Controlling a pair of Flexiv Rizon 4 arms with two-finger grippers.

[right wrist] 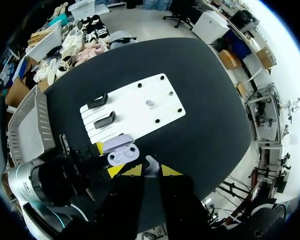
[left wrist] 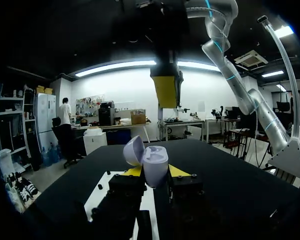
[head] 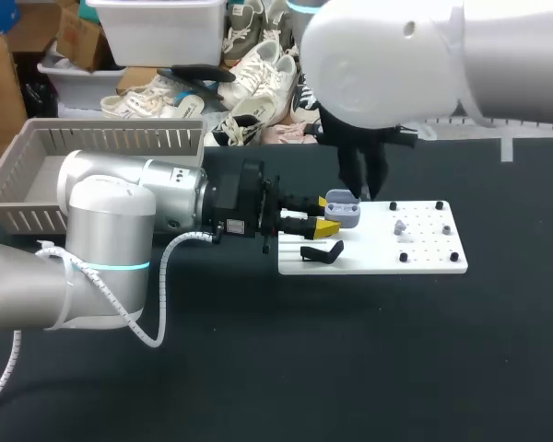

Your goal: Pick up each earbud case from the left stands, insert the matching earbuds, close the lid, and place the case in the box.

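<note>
- Surface: black table (head: 258,368); white peg board (head: 424,262) near mid, grey box (head: 111,140) at far L.
- 2 black stands (right wrist: 105,120) on board's L end; loose earbud (right wrist: 150,103) lies mid-board.
- L gripper (left wrist: 152,172) clamped on lilac earbud case (left wrist: 155,161), lid up, over board's L end.
- R gripper (right wrist: 146,171) just above case, pinching 2nd earbud (right wrist: 151,165) btw tips.
- Can't tell what's in case sockets; R tips hard to make out in head view.
</note>
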